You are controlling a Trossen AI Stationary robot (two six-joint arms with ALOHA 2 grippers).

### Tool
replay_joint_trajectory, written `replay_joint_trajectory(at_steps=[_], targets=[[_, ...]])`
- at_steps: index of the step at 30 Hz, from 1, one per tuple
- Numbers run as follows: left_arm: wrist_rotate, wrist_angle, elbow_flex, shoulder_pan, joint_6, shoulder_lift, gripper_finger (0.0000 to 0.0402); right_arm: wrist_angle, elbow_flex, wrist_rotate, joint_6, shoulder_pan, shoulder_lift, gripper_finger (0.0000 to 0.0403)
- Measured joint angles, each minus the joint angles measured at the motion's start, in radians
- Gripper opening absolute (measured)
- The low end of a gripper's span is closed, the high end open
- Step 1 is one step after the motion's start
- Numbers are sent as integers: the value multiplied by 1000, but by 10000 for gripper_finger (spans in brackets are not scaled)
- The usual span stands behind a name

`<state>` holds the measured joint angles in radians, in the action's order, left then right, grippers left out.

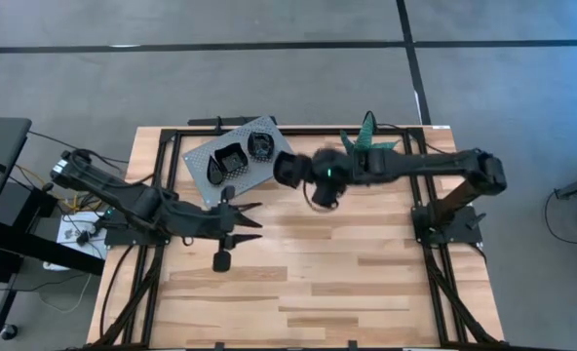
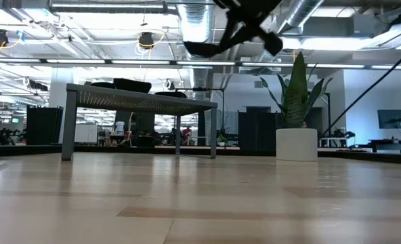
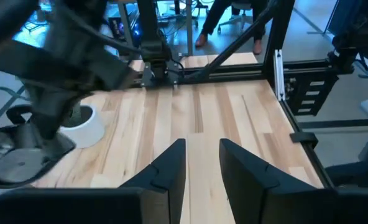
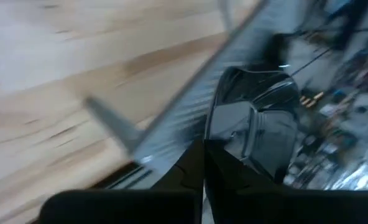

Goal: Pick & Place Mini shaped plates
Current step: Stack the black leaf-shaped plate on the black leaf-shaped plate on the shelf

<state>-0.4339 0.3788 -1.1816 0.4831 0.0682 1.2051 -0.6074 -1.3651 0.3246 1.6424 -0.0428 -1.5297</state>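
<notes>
Right claw (image 4: 202, 152) is pinched shut on a glossy black mini plate (image 4: 252, 124), carrying it high in the air beside the grey perforated stand (image 1: 203, 156). Up on that stand a few plates (image 1: 232, 159) sit already, so I'd judge the job only partly done; how many remain I can't tell. Left claw (image 3: 202, 155) hovers high over the bare wooden desk (image 1: 347, 263), fingers parted, holding nothing. Room to move looks generous: the desk's near half is bare. Watch the stand's edge just beside the carried plate, and the potted plant (image 2: 297, 108) near the right arm.
</notes>
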Motion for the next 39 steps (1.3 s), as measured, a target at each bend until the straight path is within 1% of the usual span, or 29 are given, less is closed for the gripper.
replay_joint_trajectory(at_steps=[1,3,7,11,13,15,18,21,26,31,33,39], targets=[[0,2,0,0,0,-5,99,34,0,-64,34,-40,0,1],[0,-2,0,0,0,-7,99,110,-1,-146,79,-110,-13,1],[0,-2,0,0,0,-1,99,239,-1,-198,167,-225,-74,1],[0,-1,0,0,0,2,99,331,0,-341,223,-304,-153,1],[0,-2,0,0,0,1,99,378,0,-382,264,-327,-191,1],[0,-1,0,0,0,2,99,427,2,-392,301,-341,-224,1],[0,-2,0,0,0,2,99,501,1,-395,313,-349,-263,1],[0,-2,0,0,0,2,99,529,1,-396,326,-354,-292,1],[0,-2,0,0,1,2,99,527,1,-398,323,-351,-288,1],[0,-2,0,0,1,2,99,539,0,-364,232,-341,-276,1],[0,-2,0,0,3,2,99,539,0,-353,219,-333,-277,1],[0,-2,0,0,80,2,99,541,0,-346,216,-303,-277,1]])
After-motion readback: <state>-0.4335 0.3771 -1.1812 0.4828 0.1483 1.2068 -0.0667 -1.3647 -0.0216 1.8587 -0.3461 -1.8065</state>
